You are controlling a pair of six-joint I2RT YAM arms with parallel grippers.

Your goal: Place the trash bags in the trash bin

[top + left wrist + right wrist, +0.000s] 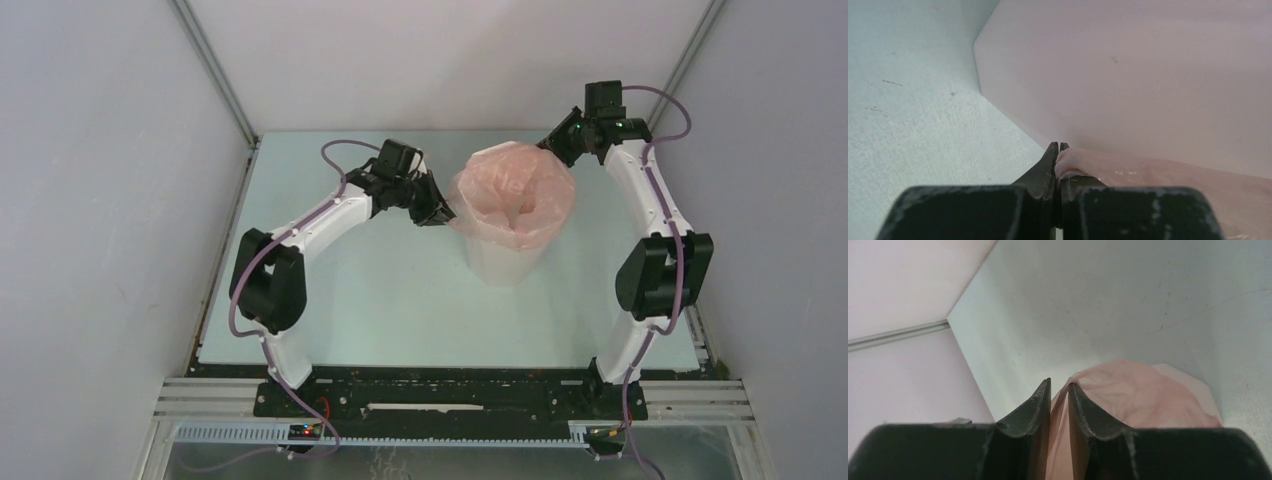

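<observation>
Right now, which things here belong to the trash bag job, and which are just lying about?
For the job:
- bag, draped over the bin's rim
- bin
- left gripper, pinching the bag
- right gripper, film between its jaws

Not part of it:
- table
- walls
- cables on the arms

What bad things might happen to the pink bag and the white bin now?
1. The bag is thin film, pinched at the rim by the left end effector; a hard pull might tear it or slip off.
2. The bin is tall and stands free; tugs near its top might tip it.
3. The right end effector has only a fold of film between its fingers, so its grip might miss.
</observation>
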